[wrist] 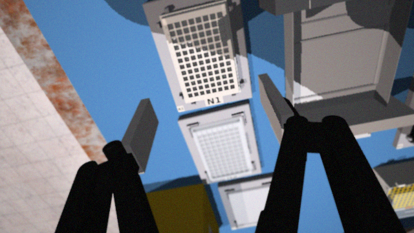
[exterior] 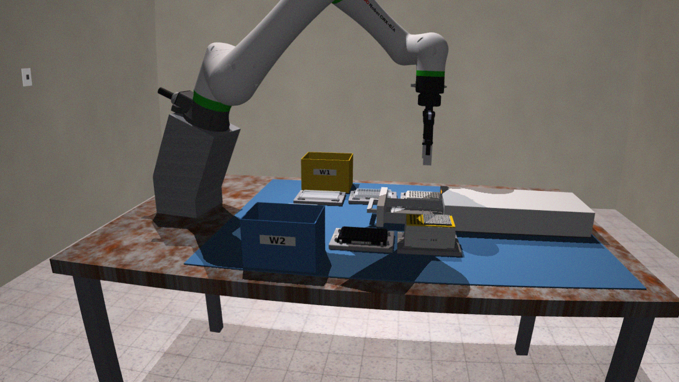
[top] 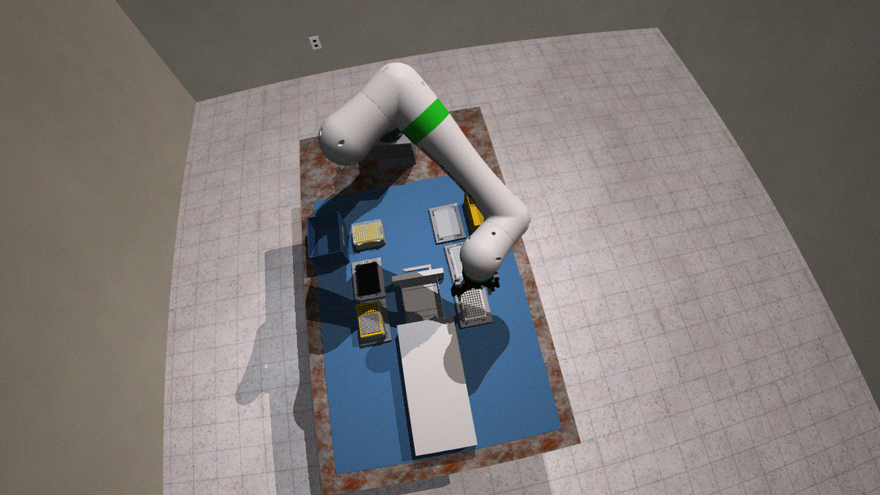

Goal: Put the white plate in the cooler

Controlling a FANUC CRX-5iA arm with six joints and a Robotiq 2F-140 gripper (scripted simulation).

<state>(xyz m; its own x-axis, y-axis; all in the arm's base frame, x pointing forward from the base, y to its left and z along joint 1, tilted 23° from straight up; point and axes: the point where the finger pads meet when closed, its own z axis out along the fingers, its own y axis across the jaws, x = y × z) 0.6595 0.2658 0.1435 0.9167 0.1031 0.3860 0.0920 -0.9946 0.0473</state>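
The white plate (wrist: 202,55) with dark wells sits without a lid in the nest marked N1 (wrist: 213,101); it also shows in the top view (top: 472,303) and the exterior view (exterior: 421,194). My gripper (wrist: 205,99) (exterior: 427,159) (top: 474,284) is open and empty. It hangs well above the bench, near the nest's near end. The cooler CD (top: 435,388) is a long white box. Its grey drawer (wrist: 336,58) stands pulled out and empty beside N1, with the bar handle (top: 421,271) toward the arm's base.
A lidded plate in its nest (wrist: 223,145) lies just behind N1, then another nest (wrist: 246,200) and the yellow bin W1 (exterior: 326,171). Across the drawer are a black plate (exterior: 363,236), a yellow tip rack (exterior: 429,230), a tip box (top: 368,234) and the blue bin W2 (exterior: 282,237).
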